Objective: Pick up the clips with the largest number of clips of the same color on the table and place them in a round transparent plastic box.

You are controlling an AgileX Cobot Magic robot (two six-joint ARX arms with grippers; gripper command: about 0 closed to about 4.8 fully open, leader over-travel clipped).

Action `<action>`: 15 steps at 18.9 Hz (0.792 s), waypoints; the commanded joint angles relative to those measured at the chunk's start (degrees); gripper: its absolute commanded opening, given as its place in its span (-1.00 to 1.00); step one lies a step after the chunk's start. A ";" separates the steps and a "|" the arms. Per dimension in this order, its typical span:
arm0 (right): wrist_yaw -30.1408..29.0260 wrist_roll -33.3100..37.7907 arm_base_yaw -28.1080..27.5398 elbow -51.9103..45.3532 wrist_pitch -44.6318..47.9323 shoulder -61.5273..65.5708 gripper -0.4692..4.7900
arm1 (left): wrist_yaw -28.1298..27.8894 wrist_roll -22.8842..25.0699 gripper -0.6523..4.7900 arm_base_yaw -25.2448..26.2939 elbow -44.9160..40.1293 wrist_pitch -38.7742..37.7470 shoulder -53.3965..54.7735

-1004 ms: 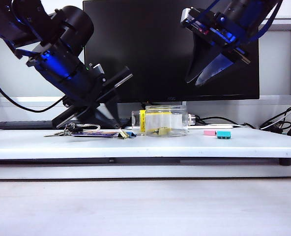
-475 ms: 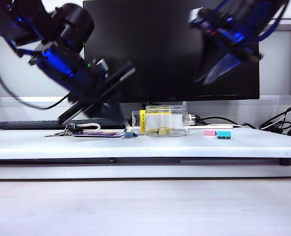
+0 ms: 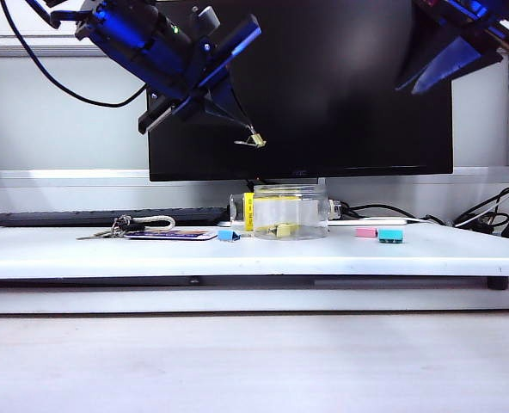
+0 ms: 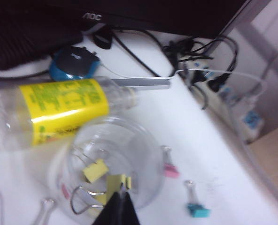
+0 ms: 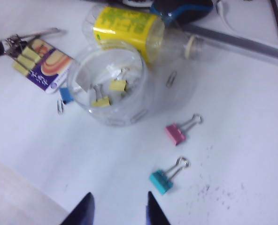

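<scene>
While two yellow clips (image 5: pixel 110 93) lie in the round box (image 5: pixel 129 105), the left end effector (image 3: pixel 248 138) pinches a third clip (image 3: pixel 256 140); right end effector (image 5: pixel 118 211) spread.

The left pincer (image 3: pixel 248 136) grips a clip (image 3: pixel 256 140) above the round transparent plastic box (image 3: pixel 290 211).

Three pale-yellow clips (image 3: pixel 256 140), one pink clip (image 5: pixel 175 133), two blue clips (image 5: pixel 161 182), one round transparent plastic box (image 5: pixel 108 89), one bottle (image 5: pixel 129 28)

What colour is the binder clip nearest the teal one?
Pink binder clip, beside the teal binder clip; clearest in the right wrist view.
</scene>
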 commanded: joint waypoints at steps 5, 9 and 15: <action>-3.96 0.72 0.02 0.22 -1.03 -0.31 -0.28 | -0.26 6.93 -0.78 -2.75 7.72 -0.66 8.13; -4.50 0.72 0.02 0.22 -1.49 -0.33 -0.28 | -2.38 9.01 -0.78 -2.60 8.31 -0.33 9.81; -5.03 0.72 0.02 0.22 -1.40 -0.31 -0.28 | -2.25 10.27 -0.42 -2.60 8.31 -0.02 10.19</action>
